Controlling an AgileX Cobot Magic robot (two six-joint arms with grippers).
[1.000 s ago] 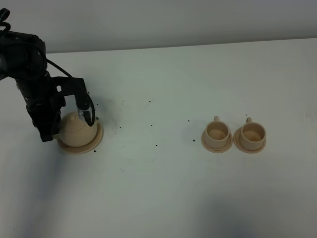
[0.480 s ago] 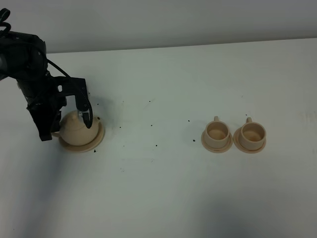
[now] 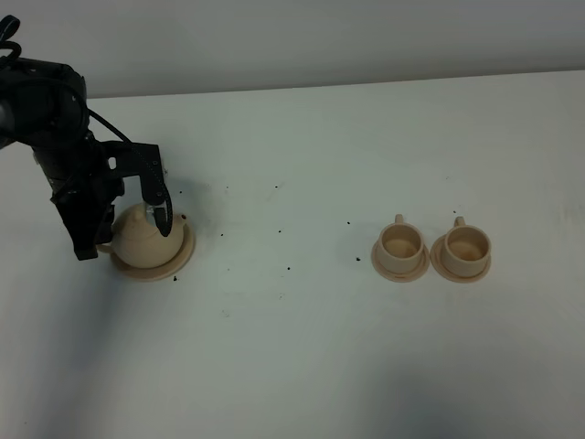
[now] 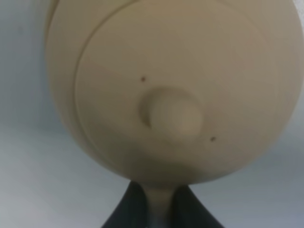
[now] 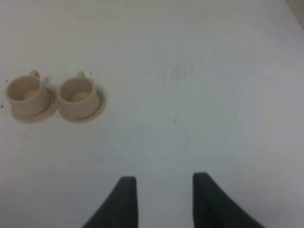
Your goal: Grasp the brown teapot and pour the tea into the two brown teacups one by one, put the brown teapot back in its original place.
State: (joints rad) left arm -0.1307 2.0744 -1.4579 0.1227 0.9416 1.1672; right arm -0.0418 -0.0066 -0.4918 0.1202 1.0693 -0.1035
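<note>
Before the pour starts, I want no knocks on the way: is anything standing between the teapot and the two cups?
Nothing visible does. Between the teapot and the nearer cup, with the second cup just beyond, lies bare table with only small dark specks.

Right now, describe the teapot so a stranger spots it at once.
At the left of the white table, under the black arm, a round tan teapot sits on a flat dish. Unlike the two small open cups, it is bigger and lidded.
</note>
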